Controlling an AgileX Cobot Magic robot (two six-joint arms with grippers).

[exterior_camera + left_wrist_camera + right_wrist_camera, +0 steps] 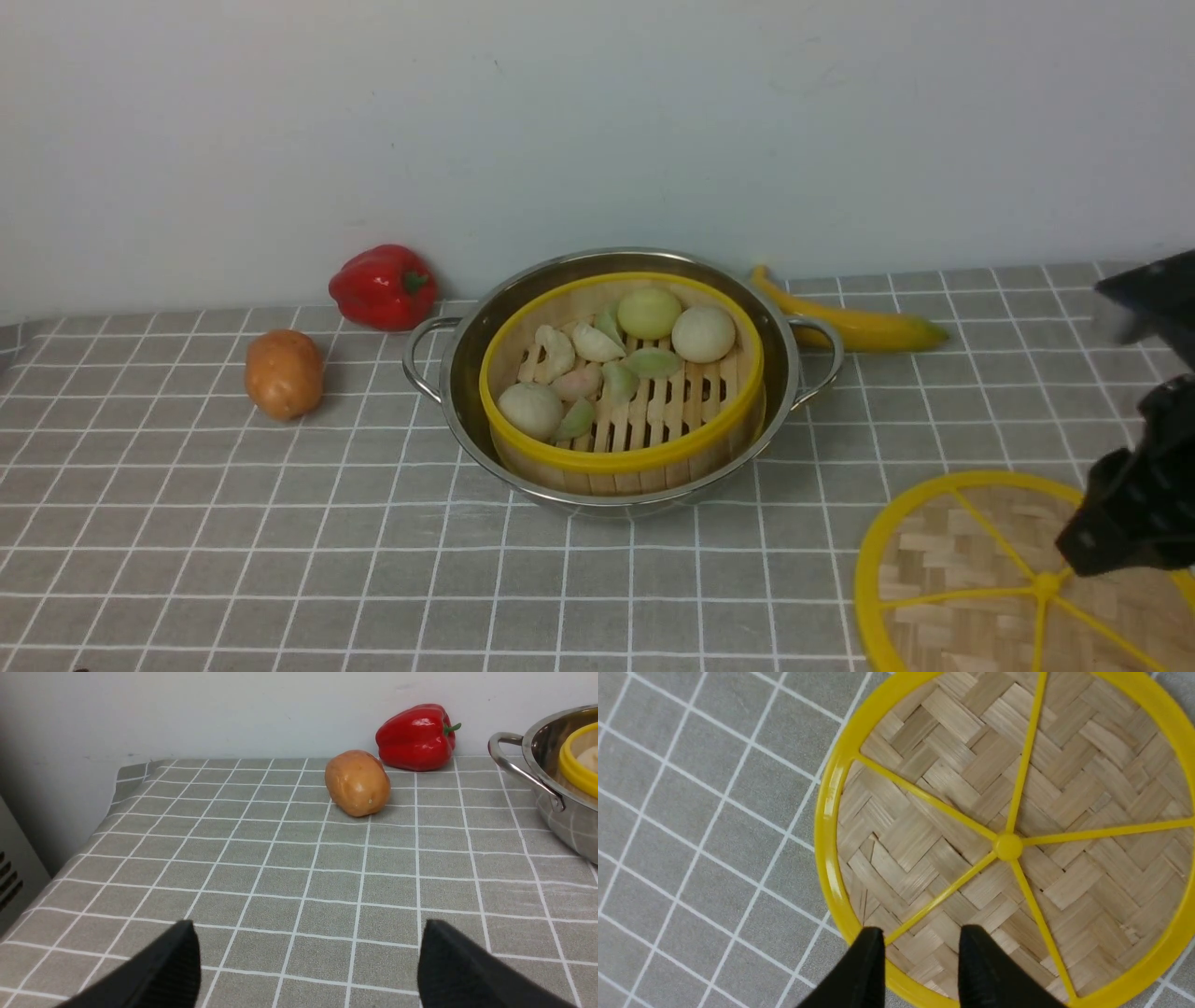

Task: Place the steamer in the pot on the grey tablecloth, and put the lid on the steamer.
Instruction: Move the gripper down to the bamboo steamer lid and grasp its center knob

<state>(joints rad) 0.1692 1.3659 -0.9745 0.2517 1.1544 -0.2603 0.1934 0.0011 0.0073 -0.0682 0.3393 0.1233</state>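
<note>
On grey tablecloth (280, 523): one pot (465, 369), one lid (962, 569).

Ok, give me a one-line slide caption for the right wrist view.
Open right gripper poised over the edge of the lid, which lies flat on the grey tablecloth.

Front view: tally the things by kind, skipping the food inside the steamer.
Fruit and vegetables: 3 (red pepper, potato, banana)
Cookware: 3 (pot, steamer, lid)
Total: 6
</note>
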